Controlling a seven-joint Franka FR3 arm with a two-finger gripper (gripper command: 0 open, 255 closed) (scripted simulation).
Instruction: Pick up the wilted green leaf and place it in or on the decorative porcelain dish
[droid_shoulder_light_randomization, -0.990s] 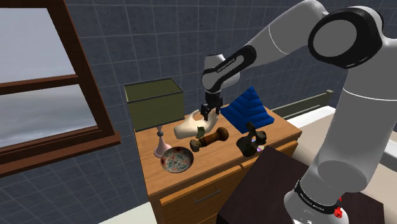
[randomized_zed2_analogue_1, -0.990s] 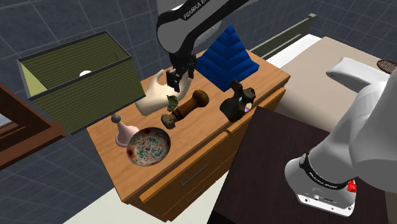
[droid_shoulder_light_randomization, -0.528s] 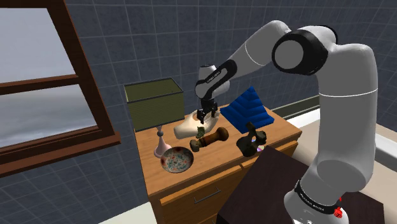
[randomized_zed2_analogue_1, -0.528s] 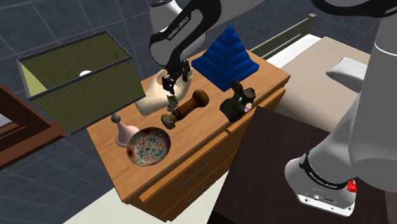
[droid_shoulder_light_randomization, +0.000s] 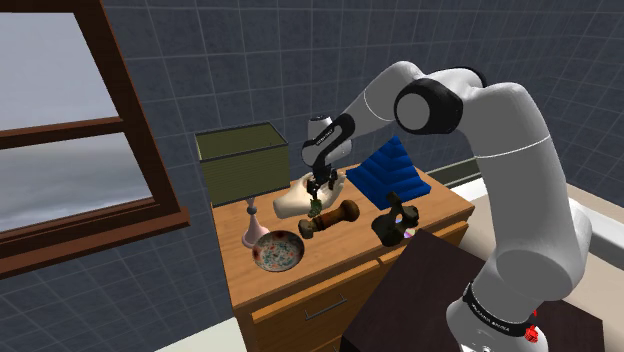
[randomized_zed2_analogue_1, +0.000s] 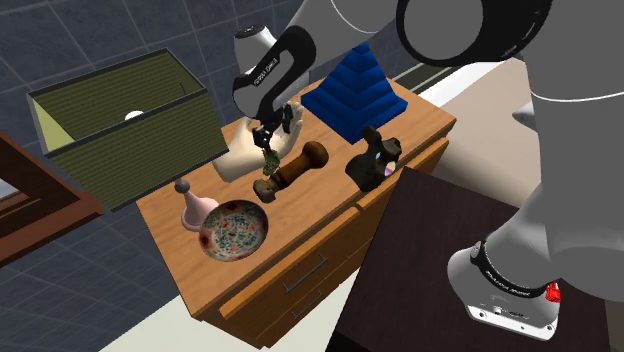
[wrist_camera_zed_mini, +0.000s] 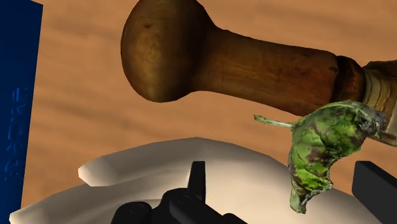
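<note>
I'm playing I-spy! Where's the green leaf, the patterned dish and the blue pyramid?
green leaf (wrist_camera_zed_mini: 324, 147): wrist view, crumpled middle.
patterned dish (randomized_zed2_analogue_1: 234, 230): second exterior view, bare inside.
blue pyramid (randomized_zed2_analogue_1: 352, 88): second exterior view, front face.

Wooden dresser top (droid_shoulder_light_randomization: 338, 252), set with a pink lamp base (droid_shoulder_light_randomization: 251, 226), a patterned dish (droid_shoulder_light_randomization: 278, 251) beside it, a cream-white lump (droid_shoulder_light_randomization: 292, 201), a wooden pestle (droid_shoulder_light_randomization: 334, 217) laid flat, a blue stepped pyramid (droid_shoulder_light_randomization: 390, 171), a dark figurine (droid_shoulder_light_randomization: 394, 222).

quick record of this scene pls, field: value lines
gripper: open, fingers either side of the leaf, not clasping it
leaf: green, mottled, between brown wooden tool and cream object
dish: patterned, empty, on the wooden dresser beside the pink stand
task state: leaf not yet held
</note>
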